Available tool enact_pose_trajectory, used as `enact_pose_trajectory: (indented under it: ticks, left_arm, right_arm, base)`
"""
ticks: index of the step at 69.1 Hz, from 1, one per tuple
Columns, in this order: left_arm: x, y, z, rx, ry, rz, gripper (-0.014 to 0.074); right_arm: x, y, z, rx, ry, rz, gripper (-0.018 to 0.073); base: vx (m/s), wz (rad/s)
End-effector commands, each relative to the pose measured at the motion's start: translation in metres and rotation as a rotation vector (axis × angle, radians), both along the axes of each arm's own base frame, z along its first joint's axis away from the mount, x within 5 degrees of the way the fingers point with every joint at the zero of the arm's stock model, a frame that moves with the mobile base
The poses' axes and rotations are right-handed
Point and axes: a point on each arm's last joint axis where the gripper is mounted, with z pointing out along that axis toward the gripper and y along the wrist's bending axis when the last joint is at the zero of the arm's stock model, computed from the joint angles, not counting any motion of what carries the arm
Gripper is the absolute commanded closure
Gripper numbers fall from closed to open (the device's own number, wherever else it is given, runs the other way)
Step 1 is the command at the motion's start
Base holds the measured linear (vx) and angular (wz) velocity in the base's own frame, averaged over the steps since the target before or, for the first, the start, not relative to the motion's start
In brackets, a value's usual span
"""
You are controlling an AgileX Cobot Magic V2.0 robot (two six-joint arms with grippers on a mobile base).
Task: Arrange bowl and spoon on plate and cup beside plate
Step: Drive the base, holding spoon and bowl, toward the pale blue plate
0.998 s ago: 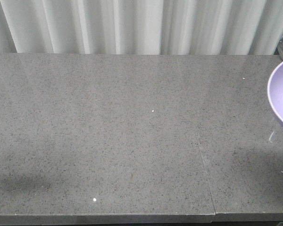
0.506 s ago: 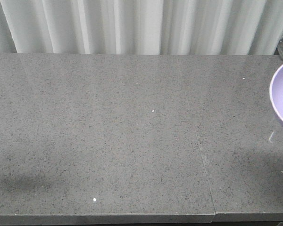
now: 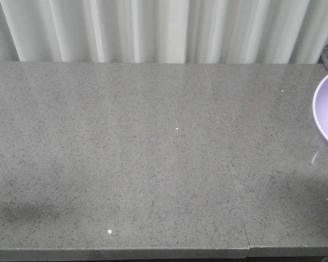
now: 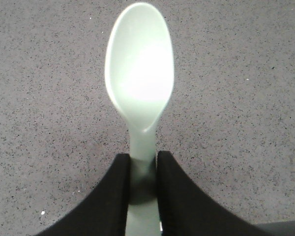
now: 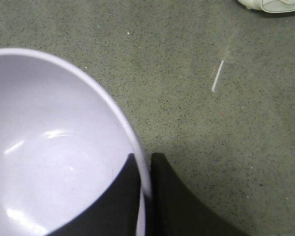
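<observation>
Status: left jaws clamped on handle of small pale mint-green plastic spoon [image 4: 140, 83], over grey speckled stone bench [image 3: 153, 164]. The right jaws pinch rim of glossy lavender plastic bowl [image 5: 54, 147], far right. No plate or cup in view. Suggest: seat bowl level on plate first, spoon after.

Front cam: we look down across the grey counter [image 3: 153, 164] twd the curtain [image 3: 153, 27], mid-range. Left wrist cam: we sit close over the counter, sighting past the left gripper [image 4: 142, 158] along the spoon [image 4: 140, 73]. Right wrist cam, equally close, shares the bowl [image 5: 49, 147] w/ front view.
</observation>
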Motion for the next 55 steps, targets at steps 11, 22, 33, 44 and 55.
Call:
enact_pose_trajectory:
  ticks: [11,22,33,44,55]
  left_arm:
    - [-0.0025,0.0008,0.012,-0.016,-0.084,-0.002,0.0603]
    - [-0.0025,0.0008,0.012,-0.016,-0.084,-0.002,0.0603]
    - [-0.0025,0.0008,0.012,-0.016,-0.084,-0.002,0.0603]
    - [-0.0025,0.0008,0.012,-0.016,-0.084,-0.002,0.0603]
    - [-0.0025,0.0008,0.012,-0.016,-0.084,-0.002,0.0603]
  right_arm:
    - [-0.0009,-0.0019,0.0133,-0.024,-0.091,-0.003,0.0566]
    - [-0.0009,-0.0019,0.0133,-0.024,-0.091,-0.003,0.0566]
    - [-0.0009,-0.0019,0.0133,-0.024,-0.091,-0.003,0.0566]
    - [-0.0009,-0.0019,0.0133,-0.024,-0.091,-0.003,0.0566]
    - [-0.0008,-0.0018,0.0134,-0.024,-0.092,-0.003,0.0566]
  base:
    - [0.0,0.0]
    - [0.0,0.0]
    - [0.0,0.0]
    - [0.0,0.0]
    - [-0.01,-0.02]
